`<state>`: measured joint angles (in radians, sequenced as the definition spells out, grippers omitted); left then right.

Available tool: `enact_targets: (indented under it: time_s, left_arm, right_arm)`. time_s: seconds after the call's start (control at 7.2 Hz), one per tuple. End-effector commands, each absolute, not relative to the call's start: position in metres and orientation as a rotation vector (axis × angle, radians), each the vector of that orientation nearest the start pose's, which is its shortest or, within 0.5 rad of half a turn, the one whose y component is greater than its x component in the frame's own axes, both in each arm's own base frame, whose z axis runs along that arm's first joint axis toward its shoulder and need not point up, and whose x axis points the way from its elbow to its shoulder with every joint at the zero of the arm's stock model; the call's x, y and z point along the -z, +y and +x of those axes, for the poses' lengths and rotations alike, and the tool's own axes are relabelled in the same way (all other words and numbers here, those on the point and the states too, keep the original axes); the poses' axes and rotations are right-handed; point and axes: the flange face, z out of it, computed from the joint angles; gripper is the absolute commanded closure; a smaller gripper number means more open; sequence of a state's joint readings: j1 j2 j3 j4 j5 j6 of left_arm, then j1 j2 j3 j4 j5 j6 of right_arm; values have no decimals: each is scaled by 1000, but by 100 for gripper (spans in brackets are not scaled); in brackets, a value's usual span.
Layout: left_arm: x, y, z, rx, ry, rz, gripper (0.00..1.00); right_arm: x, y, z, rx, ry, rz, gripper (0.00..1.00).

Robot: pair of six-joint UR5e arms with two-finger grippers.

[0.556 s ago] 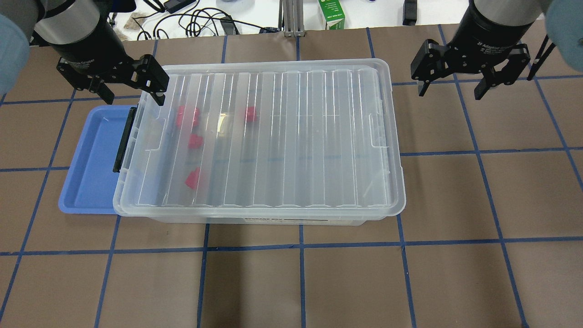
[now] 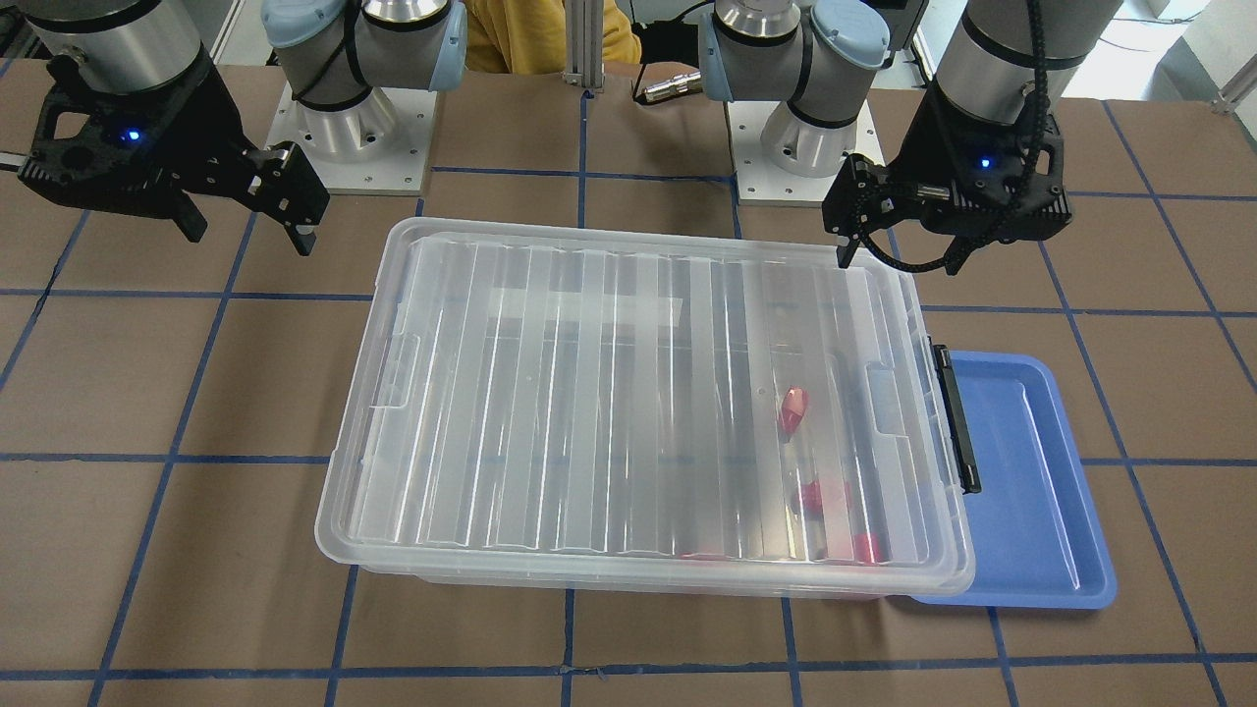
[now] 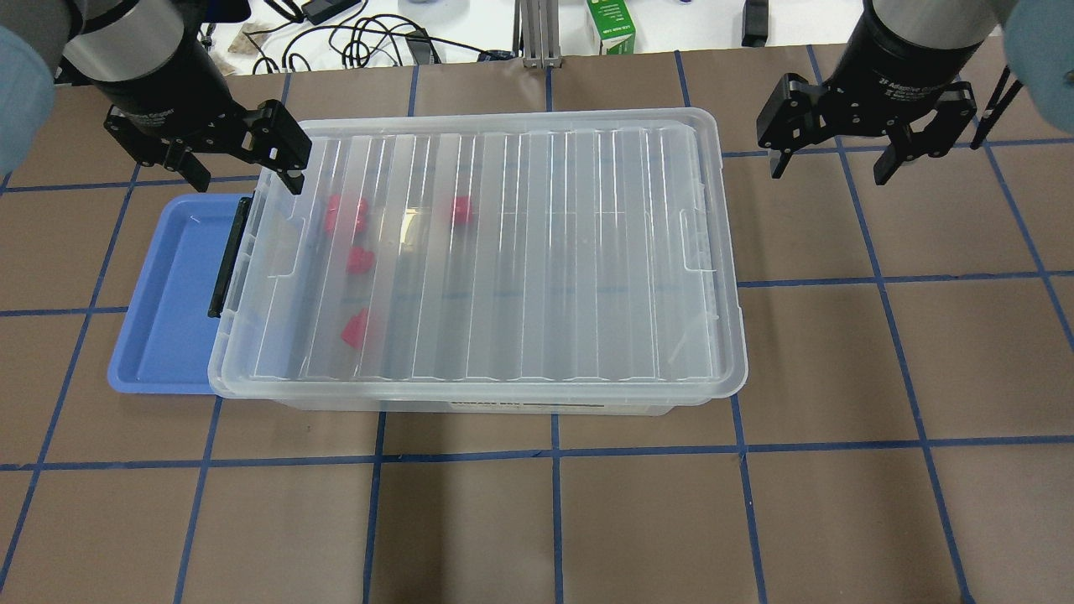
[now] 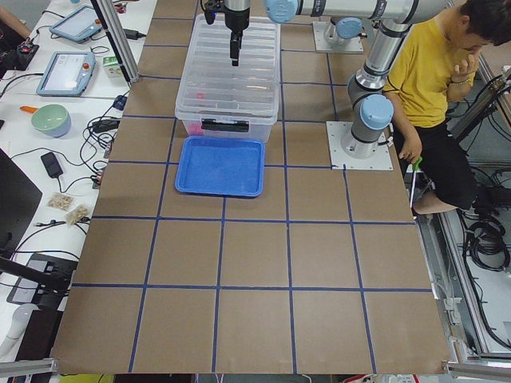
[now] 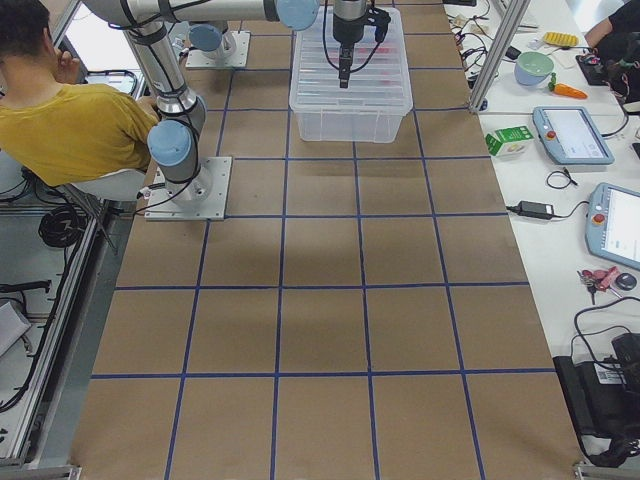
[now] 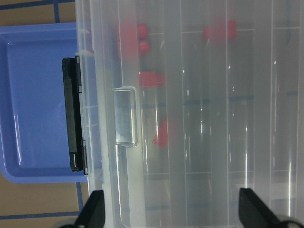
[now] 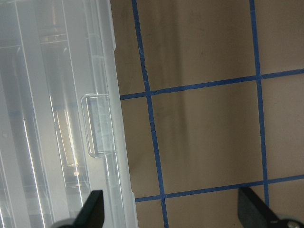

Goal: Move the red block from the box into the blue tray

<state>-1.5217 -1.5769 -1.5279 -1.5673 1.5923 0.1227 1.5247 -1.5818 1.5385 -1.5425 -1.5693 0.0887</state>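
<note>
The box point(image 3: 537, 252) is a clear bin with its ribbed lid on and a black latch point(image 3: 226, 256) at its left end. Several red blocks point(image 3: 361, 260) show blurred through the lid near that end, also in the left wrist view point(image 6: 151, 79). The blue tray point(image 3: 164, 294) lies empty against the latch end, partly under the box's rim. My left gripper point(image 3: 247, 180) is open and empty, above the box's far left corner. My right gripper point(image 3: 829, 174) is open and empty, above bare table beyond the box's far right corner.
A green carton point(image 3: 611, 25) and cables point(image 3: 369, 38) lie past the table's far edge. A person in a yellow shirt point(image 4: 431, 88) sits by the robot bases. Brown table with blue grid lines point(image 3: 554, 520) stretches in front of the box.
</note>
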Motion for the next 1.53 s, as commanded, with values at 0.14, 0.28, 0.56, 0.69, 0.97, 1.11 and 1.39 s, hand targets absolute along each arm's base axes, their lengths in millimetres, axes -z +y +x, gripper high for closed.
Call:
enact_targets:
  time_s: [0.14,0.28,0.56,0.69,0.97,1.11,1.39]
  left_arm:
    - [-507,-504,-107,61,3114,114,0]
    - [-507,-504,-107,61,3114,114,0]
    - [-507,-504,-107,61,3114,114,0]
    - [-507,-504,-107,61,3114,114,0]
    - [-507,-504,-107,61,3114,114,0]
    - [-507,-504,-107,61,3114,114,0]
    - [-507,-504,-107,61,3114,114,0]
  right_arm:
    - [-489,-499,109,-36,3147,208,0]
    - [-465,-506,110,-103,3131,212,0]
    - [-429,-533,110,-116,3132,193,0]
    - [-415,-550,115,-49,3133,171,0]
    - [-391,-556,120,-103,3111,161,0]
    - [-379,-561,122,-134,3086,150,0]
    - [-362,-568,122,-180,3084,116,0]
